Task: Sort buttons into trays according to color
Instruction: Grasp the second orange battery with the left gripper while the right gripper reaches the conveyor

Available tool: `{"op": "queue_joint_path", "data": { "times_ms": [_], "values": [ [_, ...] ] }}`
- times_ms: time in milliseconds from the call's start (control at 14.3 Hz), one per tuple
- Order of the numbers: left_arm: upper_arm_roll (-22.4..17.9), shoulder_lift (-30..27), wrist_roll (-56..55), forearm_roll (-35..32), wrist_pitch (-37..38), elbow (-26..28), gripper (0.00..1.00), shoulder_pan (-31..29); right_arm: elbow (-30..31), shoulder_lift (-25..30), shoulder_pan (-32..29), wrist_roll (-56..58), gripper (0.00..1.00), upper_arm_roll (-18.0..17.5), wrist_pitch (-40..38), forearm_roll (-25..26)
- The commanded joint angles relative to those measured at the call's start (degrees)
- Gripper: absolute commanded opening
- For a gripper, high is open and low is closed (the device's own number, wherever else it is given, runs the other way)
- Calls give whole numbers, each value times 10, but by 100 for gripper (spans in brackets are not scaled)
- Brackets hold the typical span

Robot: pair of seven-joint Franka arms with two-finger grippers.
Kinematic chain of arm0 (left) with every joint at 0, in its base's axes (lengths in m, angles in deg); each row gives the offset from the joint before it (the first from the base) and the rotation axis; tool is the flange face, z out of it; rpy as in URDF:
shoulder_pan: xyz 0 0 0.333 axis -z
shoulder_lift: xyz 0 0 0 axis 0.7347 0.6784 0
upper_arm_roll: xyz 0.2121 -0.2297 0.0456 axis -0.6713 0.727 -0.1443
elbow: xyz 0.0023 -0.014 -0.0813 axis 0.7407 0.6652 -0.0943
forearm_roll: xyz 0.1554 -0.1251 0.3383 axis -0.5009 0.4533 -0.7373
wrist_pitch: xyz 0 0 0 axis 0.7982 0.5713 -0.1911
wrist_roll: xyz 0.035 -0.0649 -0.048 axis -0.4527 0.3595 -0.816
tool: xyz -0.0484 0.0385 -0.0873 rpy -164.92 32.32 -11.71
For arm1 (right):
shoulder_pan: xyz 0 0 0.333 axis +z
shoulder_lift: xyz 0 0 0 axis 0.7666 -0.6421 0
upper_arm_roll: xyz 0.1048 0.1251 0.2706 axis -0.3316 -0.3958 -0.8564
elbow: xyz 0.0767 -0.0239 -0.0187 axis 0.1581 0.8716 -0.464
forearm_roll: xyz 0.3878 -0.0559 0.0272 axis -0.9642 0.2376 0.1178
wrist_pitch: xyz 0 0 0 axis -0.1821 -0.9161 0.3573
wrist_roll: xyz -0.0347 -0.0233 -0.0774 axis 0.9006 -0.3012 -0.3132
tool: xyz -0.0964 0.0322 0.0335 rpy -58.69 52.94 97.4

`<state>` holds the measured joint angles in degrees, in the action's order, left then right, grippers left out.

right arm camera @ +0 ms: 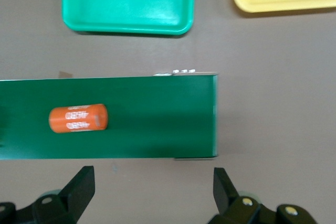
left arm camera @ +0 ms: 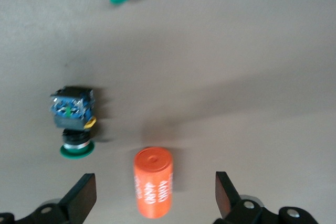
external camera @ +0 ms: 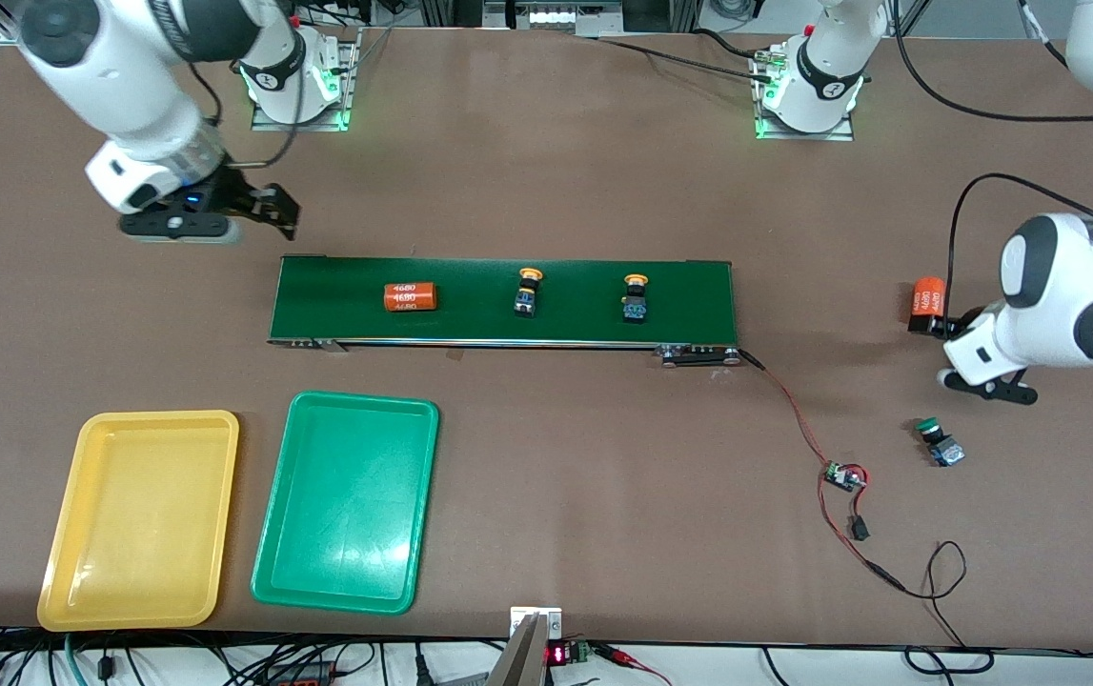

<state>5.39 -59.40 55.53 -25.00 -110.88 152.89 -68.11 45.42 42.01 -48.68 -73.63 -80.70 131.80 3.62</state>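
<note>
Green button (left arm camera: 73, 124) beside left tool (left arm camera: 155, 198)

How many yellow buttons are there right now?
2, both lying on the conveyor belt: one yellow button mid-belt, the other yellow button nearer the left arm's end. None looks hidden.

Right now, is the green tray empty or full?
Empty. The green tray shows only bare plastic inside; no buttons lie in it.
</note>
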Motion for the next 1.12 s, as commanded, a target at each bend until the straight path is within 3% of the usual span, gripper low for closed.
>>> {"op": "queue_joint_path", "data": {
  "times_ms": [0, 210, 702, 772, 842, 1052],
  "values": [
    [-85, -55, 61, 27, -59, 94, 100, 51, 3, -24, -3, -33, 100, -43, 18, -7],
    [-105, -47, 125, 31, -152, 143, 100, 49, 2, -48, 0, -35, 100, -48, 38, -7],
    [-106, 2, 136, 31, -221, 175, 99, 46, -1, -92, 26, -93, 100, -47, 83, -7],
    [-106, 7, 139, 29, -245, 174, 93, 44, -2, -94, 30, -113, 100, -47, 90, -7],
    [-106, 9, 149, 29, -252, 174, 80, 40, -2, -95, 31, -117, 100, -47, 92, -7],
    [-105, 0, 156, 30, -245, 174, 33, 37, -3, -105, 36, -117, 100, -47, 93, -6]
  ]
}}
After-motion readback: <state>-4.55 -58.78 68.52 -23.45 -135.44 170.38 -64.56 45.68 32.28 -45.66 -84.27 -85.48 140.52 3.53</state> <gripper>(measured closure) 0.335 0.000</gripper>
